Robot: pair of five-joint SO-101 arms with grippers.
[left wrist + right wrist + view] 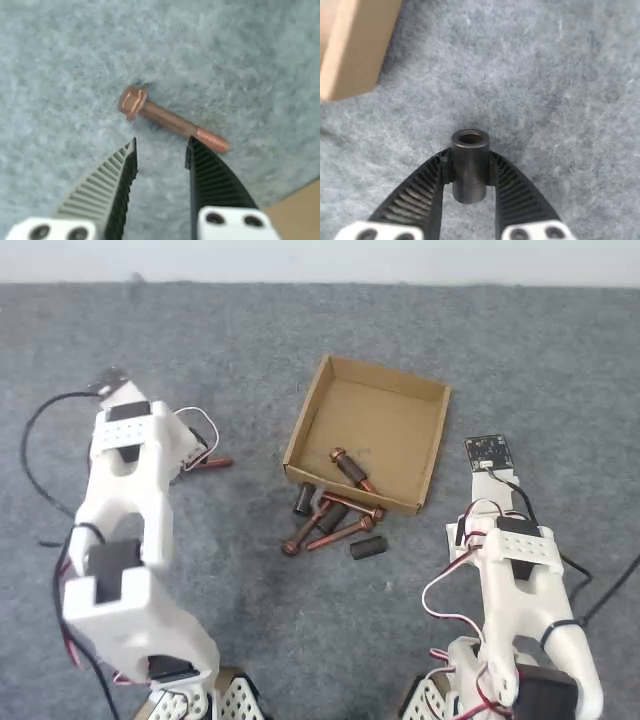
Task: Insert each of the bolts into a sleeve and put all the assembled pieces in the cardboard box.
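Released, the left claw (161, 146) in the left wrist view holds its ribbed fingers (212, 175) spread over the grey carpet (240, 45). A copper bolt (170, 119) lies flat just beyond the tips, and a corner of the cardboard box (300, 207) is nearby.

In the right wrist view, the right claw (468, 159) is clenched on a black sleeve (470, 172), whose hollow end points out past the fingertips. A box wall lies near.

From the high view, the cardboard box (385, 415) sits toward the far middle of the tabletop (250, 360). One assembled piece (350, 468) lies inside by the near wall. Just outside that wall are loose bolts (340, 533) and loose sleeves (368, 547). The copper bolt (212, 463) lies toward the left edge beside the left arm (125, 490). The right arm (515, 570) stands toward the near right corner.
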